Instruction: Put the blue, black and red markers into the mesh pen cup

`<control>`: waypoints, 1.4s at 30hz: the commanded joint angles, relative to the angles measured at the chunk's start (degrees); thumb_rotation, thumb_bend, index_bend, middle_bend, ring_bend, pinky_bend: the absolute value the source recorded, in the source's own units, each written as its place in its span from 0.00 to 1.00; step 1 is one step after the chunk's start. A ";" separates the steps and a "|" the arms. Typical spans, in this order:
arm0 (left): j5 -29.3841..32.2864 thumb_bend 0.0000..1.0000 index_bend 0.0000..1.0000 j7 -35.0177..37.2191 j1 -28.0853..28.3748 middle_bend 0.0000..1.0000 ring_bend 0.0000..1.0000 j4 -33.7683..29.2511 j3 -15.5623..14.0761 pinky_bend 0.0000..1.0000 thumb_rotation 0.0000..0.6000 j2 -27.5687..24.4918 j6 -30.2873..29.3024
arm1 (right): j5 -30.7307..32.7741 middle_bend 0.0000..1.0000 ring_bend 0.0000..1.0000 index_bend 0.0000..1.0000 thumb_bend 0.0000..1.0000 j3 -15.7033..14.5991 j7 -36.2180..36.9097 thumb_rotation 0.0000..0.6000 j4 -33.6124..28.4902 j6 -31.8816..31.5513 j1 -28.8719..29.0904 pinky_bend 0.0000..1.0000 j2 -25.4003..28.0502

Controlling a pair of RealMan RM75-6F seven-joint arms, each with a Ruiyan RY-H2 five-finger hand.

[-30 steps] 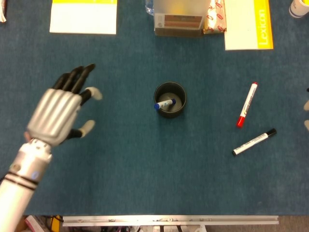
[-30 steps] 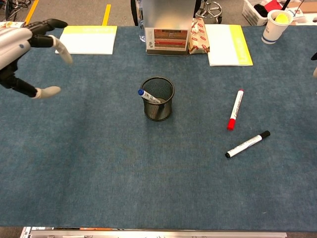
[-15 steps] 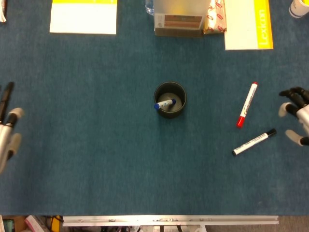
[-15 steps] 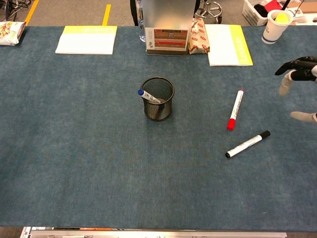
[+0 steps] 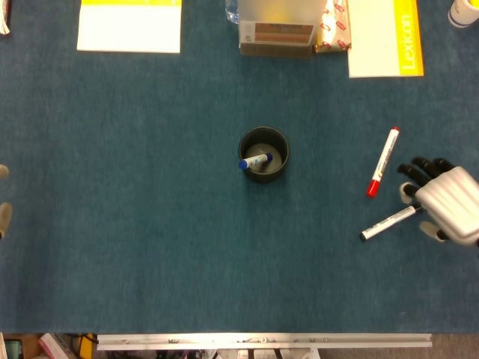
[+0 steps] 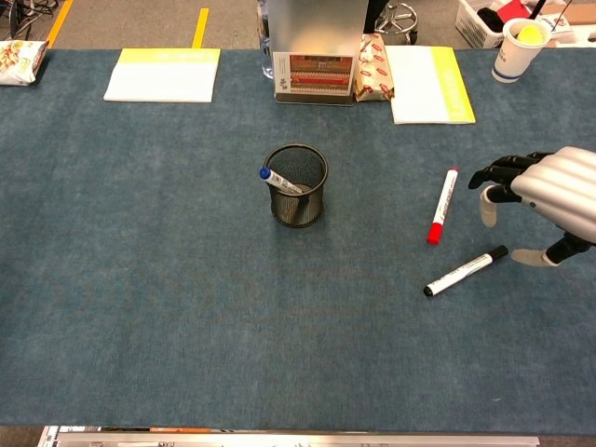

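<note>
The black mesh pen cup [image 5: 263, 155] [image 6: 298, 186] stands mid-table with the blue marker [image 5: 256, 161] [image 6: 277, 180] leaning inside it. To its right the red marker [image 5: 382, 161] [image 6: 441, 205] lies on the blue mat, and the black marker [image 5: 386, 224] [image 6: 465, 271] lies just nearer the front edge. My right hand [image 5: 441, 200] [image 6: 545, 197] hovers with its fingers spread at the black marker's cap end and holds nothing. Only two pale fingertips [image 5: 4, 217] of my left hand show, set apart at the far left edge of the head view.
Along the back edge lie a yellow-topped notepad [image 6: 163, 74], a box [image 6: 315, 51] with a snack packet beside it, and a second notepad [image 6: 428, 84]. A paper cup [image 6: 517, 48] stands at the back right. The table's metal front rail [image 5: 262, 342] runs along the bottom.
My right hand has come in from the right edge toward the black marker's cap end. My left hand has drawn further out to the left. The markers and cup have not moved.
</note>
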State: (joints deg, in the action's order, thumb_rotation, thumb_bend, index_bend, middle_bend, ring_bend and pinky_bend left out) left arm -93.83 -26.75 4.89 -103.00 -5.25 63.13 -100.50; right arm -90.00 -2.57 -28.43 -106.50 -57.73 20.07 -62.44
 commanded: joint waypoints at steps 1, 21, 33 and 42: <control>-0.33 0.24 0.38 -0.13 -0.49 0.03 0.00 -0.16 0.60 0.12 1.00 -0.22 -0.09 | 0.40 0.22 0.17 0.47 0.16 -0.61 -1.52 1.00 0.51 1.38 0.79 0.28 -0.79; -2.33 0.24 0.38 -1.31 -3.13 0.05 0.00 0.09 4.59 0.12 1.00 -0.30 -1.19 | -3.95 0.18 0.13 0.39 0.16 -3.63 -3.46 1.00 11.04 1.18 1.94 0.15 -9.16; -2.21 0.24 0.39 -0.74 -3.91 0.06 0.00 0.39 5.83 0.12 1.00 -0.21 -0.07 | -8.17 0.13 0.08 0.31 0.17 -5.38 2.32 1.00 16.36 -3.09 0.90 0.12 -13.03; -2.42 0.24 0.39 -0.28 -4.36 0.06 0.00 0.34 6.48 0.12 1.00 -0.25 0.43 | -12.28 0.13 0.08 0.31 0.17 -6.83 5.65 1.00 21.07 -5.65 0.88 0.12 -15.82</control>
State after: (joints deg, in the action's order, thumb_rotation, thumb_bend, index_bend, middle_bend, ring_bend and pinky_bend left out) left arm -96.25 -27.03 0.53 -102.65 1.22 62.87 -100.09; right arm -101.88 -9.14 -23.10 -85.84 -63.06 20.96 -77.89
